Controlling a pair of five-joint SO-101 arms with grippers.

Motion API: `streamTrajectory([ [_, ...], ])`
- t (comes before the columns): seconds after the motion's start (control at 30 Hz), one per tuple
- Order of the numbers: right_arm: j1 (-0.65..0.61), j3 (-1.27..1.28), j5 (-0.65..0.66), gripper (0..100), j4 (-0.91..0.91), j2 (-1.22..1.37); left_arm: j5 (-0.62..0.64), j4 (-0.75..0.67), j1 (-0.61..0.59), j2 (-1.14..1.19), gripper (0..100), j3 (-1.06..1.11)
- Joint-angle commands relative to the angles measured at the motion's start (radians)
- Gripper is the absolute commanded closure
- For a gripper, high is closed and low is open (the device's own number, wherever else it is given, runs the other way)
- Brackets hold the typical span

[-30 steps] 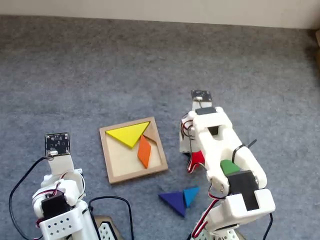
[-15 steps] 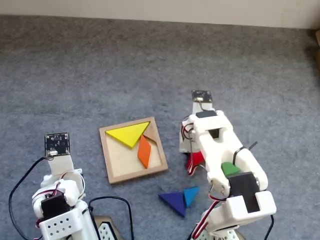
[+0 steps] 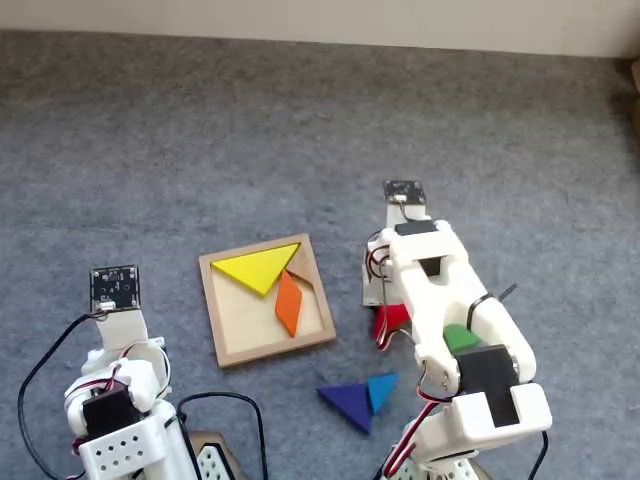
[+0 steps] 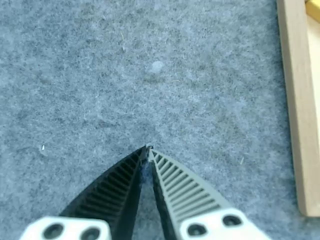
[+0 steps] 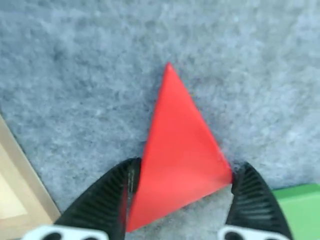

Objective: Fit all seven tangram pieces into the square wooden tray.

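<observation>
Big triangle [image 3: 256, 270] and rhomboid [image 3: 289, 302] in the tray [image 3: 214, 312]; to its right, small triangle [image 5: 177, 150] inside right claw [image 5: 187, 167].

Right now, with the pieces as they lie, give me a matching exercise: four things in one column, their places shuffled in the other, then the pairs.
Things
1. yellow triangle
2. red triangle
3. dark blue triangle
4. left pincer

Places
A. on the carpet, touching the light blue piece
B. shut, over bare carpet beside the tray
C. inside the tray
D. on the carpet, between the fingers of the open right pincer

Pairs: 1-C; 2-D; 3-A; 4-B
</observation>
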Motion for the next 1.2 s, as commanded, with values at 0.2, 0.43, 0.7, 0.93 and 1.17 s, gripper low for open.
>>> streamTrajectory([
  [0.2,-0.041,-0.010,0.015,83.0,0.058,-0.170,-0.006,0.003,-0.010,-0.041,99,0.021],
  [0.43,-0.173,-0.012,0.012,83.0,0.137,-0.308,-0.006,0.003,-0.010,-0.041,99,0.021],
  [0.7,-0.186,-0.012,0.008,81.9,0.140,-0.320,-0.006,0.003,-0.010,-0.041,99,0.021],
  [0.93,-0.111,-0.004,-0.044,66.3,0.134,-0.298,-0.006,0.003,-0.010,-0.041,99,0.021],
  [1.17,-0.110,-0.073,-0.049,66.1,0.091,-0.054,-0.006,0.003,-0.010,-0.041,99,0.021],
])
